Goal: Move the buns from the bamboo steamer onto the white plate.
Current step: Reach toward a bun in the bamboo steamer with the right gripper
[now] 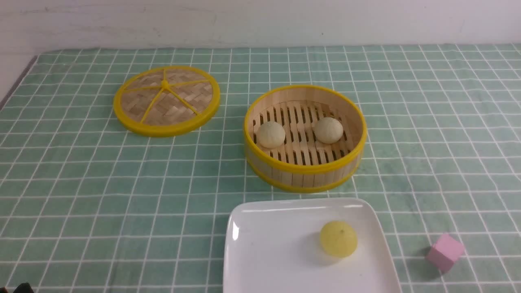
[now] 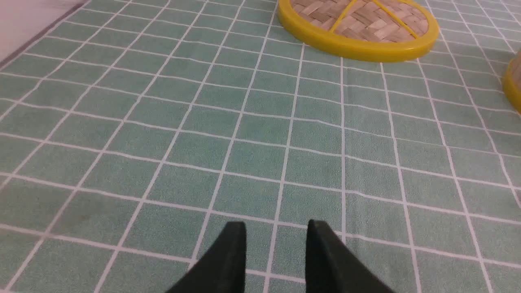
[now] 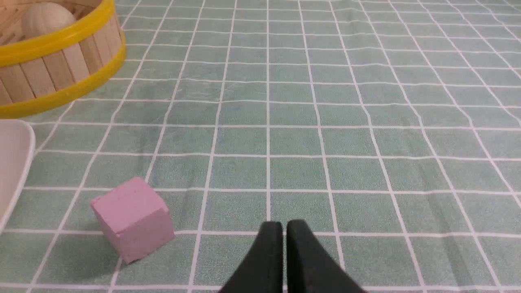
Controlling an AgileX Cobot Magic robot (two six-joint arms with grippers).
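Buns (image 1: 271, 134) in bamboo steamer (image 1: 305, 173), apart from left fingers (image 2: 230, 260), right fingers (image 3: 264, 260)

Matte black, tapered end effector fingers (image 2: 230, 260)

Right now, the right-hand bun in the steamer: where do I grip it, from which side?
Grip the right bun across its widest part, low on the dome; the rounded top would likely slip. Come straight down from above: the bamboo steamer has tall walls all round it, blocking side approaches. The left bun sits apart, leaving finger room.
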